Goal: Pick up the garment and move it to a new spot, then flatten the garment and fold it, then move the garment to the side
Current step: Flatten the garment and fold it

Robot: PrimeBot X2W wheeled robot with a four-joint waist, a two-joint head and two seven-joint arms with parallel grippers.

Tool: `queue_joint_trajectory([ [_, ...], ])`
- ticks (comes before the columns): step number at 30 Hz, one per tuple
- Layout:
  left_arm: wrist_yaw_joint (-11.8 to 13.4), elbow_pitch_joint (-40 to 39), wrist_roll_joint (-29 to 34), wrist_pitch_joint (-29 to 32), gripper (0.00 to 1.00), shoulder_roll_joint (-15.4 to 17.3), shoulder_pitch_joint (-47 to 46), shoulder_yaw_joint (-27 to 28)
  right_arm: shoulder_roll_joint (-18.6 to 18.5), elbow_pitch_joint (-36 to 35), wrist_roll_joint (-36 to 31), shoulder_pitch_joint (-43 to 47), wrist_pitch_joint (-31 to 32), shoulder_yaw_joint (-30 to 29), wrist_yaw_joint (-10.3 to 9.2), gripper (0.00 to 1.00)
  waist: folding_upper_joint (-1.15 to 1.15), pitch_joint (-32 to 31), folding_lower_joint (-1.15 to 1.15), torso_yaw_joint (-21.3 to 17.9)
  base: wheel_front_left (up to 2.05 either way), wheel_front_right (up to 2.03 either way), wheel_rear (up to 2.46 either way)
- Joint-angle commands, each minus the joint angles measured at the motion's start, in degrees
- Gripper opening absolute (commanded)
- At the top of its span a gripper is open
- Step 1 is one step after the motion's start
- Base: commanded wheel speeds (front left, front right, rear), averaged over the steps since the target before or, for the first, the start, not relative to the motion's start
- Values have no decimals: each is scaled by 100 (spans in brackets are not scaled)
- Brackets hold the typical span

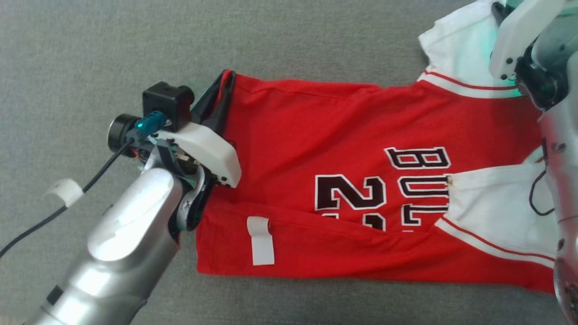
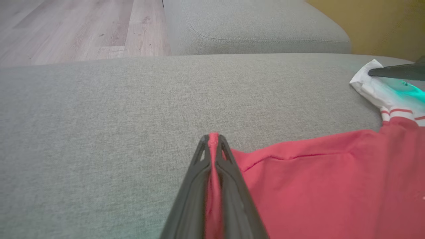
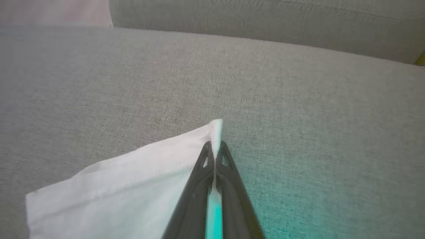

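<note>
Pinches a ridge of red cloth between the closed jaws of the left gripper [image 2: 213,136], at the far hem corner of the Bulls jersey [image 1: 316,135]. Clamps likewise with the right gripper [image 3: 215,146], jaws shut on the tip of a white sleeve [image 3: 132,186]. Looks like a two-point hold along one long edge, probably chosen to lift that edge and carry it over in a fold, or to draw it taut first. Lies otherwise flat, print side up, across the grey sofa cushion [image 1: 113,45], with the near edge turned in over the number and a white label [image 1: 261,241] showing there. Reaches in from the lower left with the silver left forearm [image 1: 131,234], wrist bent so that the fingers run low over the cloth toward the far corner. Comes in at the upper right with the right forearm [image 1: 560,180], wrist above the sleeve, fingers angled down to the cushion. Calls for both grippers rising together, lest the thin knit sag or twist between them.
</note>
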Motion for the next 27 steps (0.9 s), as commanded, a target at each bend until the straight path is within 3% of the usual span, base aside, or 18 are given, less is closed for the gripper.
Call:
queue_joint_trajectory([
  [1, 25, -109, -61, -72, 0, 244, -122, 278, 69, -146, 128, 14, -282, 108, -4, 0, 0, -178, 0, -109, 0, 0, 0],
  [7, 0, -69, -142, -216, 0, 406, 84, 367, -64, -393, 604, 347, -824, 511, -4, 0, 0, -717, 0, -363, 0, 0, 0],
  [17, 173, -494, -329, -625, 0, 628, 1077, 493, -503, -1600, 1397, 2076, -1318, 631, -4, 0, 0, -1543, 0, -582, 0, 0, 0],
  [21, 358, -781, -463, -851, 0, 702, 1732, 588, -445, -2220, 1409, 2999, -1437, 380, -4, 0, 0, -1806, 0, -676, 0, 0, 0],
  [27, 561, -838, -633, -1264, 0, 662, 2595, 670, 78, -3074, 1230, 4275, -1401, -130, -4, 0, 0, -1936, 0, -847, 0, 0, 0],
])
